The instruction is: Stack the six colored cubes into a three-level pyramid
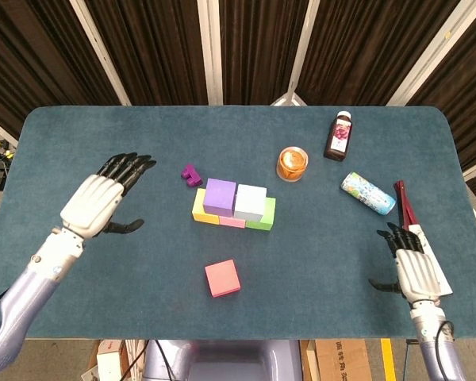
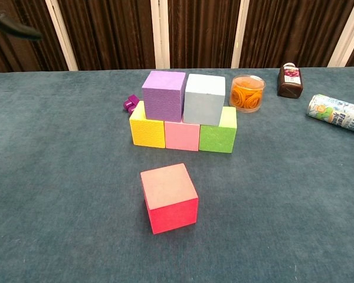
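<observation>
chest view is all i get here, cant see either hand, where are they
Observer: The left hand hovers left of the stack, fingers spread, holding nothing.
Operator: and the right one
Observer: The right hand is at the table's near right edge, open, beside a folded fan your view misses.
Operator: red cube clear of both
Observer: Yes, the red cube sits alone in front of the stack, between the two hands and touched by neither.
</observation>
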